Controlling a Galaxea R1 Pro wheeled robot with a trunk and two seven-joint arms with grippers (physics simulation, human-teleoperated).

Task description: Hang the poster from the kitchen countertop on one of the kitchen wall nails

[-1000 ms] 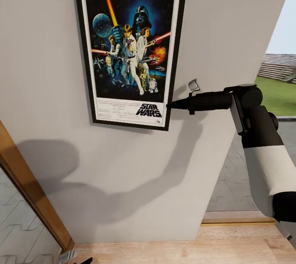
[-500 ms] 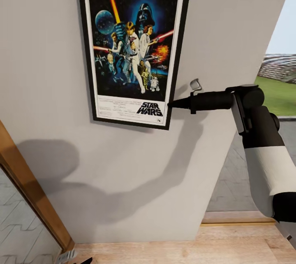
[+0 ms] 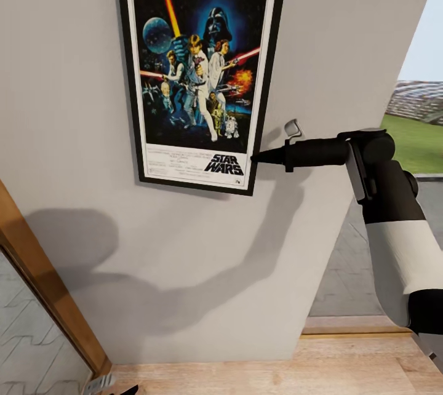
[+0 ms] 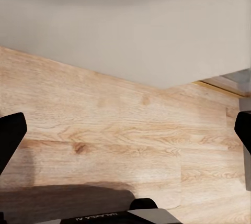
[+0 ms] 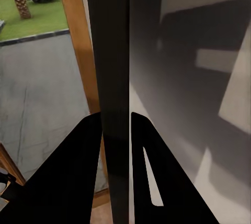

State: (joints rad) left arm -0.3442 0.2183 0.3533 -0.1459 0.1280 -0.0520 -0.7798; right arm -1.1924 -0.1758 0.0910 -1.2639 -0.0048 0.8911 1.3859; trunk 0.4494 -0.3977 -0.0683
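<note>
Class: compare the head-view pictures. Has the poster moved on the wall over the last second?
Yes. The poster has turned slightly clockwise and shifted a little right, judged against the wooden door frame, which has not moved. The right gripper grips its lower right edge.

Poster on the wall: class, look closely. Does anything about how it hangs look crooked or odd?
Yes. The poster is slightly askew against the wall, its bottom edge sloping down to the right. The right gripper is clamped on its lower right frame edge.
</note>
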